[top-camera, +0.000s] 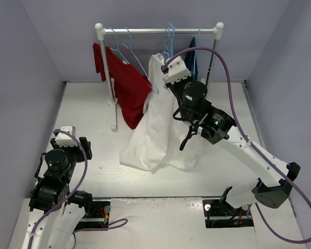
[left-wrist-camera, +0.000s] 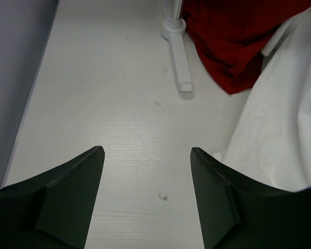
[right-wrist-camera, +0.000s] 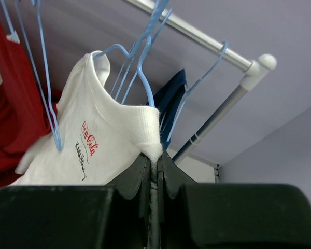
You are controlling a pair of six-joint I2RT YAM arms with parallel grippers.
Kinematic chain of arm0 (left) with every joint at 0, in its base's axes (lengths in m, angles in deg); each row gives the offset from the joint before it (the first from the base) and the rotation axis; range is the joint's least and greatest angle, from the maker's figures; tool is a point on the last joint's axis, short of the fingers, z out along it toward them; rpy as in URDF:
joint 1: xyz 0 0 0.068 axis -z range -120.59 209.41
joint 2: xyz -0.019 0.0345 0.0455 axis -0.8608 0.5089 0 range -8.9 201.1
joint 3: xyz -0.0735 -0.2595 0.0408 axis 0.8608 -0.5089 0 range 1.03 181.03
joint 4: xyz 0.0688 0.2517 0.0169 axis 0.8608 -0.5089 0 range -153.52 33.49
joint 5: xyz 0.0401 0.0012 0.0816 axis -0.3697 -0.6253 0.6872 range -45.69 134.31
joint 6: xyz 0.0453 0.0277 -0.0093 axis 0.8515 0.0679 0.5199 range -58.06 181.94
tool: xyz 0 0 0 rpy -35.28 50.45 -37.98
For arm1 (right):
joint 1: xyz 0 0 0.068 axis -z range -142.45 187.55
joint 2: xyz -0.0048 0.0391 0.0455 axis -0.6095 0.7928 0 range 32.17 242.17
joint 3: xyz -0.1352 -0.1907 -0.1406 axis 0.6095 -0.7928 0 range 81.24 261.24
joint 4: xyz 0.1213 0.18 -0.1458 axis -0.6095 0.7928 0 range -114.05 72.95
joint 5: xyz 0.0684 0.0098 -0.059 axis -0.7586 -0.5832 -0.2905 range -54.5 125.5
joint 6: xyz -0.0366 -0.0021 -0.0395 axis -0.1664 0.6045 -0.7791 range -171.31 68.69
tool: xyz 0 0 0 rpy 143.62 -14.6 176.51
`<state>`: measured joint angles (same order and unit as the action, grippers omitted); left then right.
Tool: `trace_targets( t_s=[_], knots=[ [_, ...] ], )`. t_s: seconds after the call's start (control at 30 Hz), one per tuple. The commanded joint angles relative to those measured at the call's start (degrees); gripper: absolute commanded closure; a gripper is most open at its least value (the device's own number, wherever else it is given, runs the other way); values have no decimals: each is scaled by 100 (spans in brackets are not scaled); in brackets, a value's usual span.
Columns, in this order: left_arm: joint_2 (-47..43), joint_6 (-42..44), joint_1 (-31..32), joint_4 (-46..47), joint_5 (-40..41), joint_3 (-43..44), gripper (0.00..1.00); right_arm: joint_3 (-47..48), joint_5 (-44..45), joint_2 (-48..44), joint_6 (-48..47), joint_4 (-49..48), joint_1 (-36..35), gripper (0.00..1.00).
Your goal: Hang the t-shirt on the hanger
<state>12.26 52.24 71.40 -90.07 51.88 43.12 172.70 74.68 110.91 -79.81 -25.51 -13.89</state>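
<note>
On the desk [top-camera: 93, 104], far side: white rack [top-camera: 160, 30], rail along the top, clothes hanging from it.
t-shirt [top-camera: 158, 135]: white, hangs from rail right of centre, hem pooled on desk; red logo and dark script on chest.
red shirt [top-camera: 125, 91]: on rail, left of t-shirt, touching it.
navy shirt [top-camera: 193, 52]: right of t-shirt, mostly hidden.
right fingers [right-wrist-camera: 137, 176]: pressed together, pinching t-shirt fabric at shoulder beside collar.
left fingers [left-wrist-camera: 75, 192]: spread, nothing between; over bare desk, near left.
hanger [right-wrist-camera: 140, 62]: pale blue, up through t-shirt collar; far shoulder fit cannot tell.
</note>
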Motion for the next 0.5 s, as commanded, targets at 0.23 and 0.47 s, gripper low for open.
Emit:
trace_targets(
  t_s=[0.23, 0.47],
  knots=[
    [47, 64, -3, 490, 139, 28, 37, -284, -168, -244, -660, -2856, 86, 100],
    [37, 73, 14, 485, 111, 19, 37, -669, -614, -159, -38, -2863, 438, 100]
  ],
)
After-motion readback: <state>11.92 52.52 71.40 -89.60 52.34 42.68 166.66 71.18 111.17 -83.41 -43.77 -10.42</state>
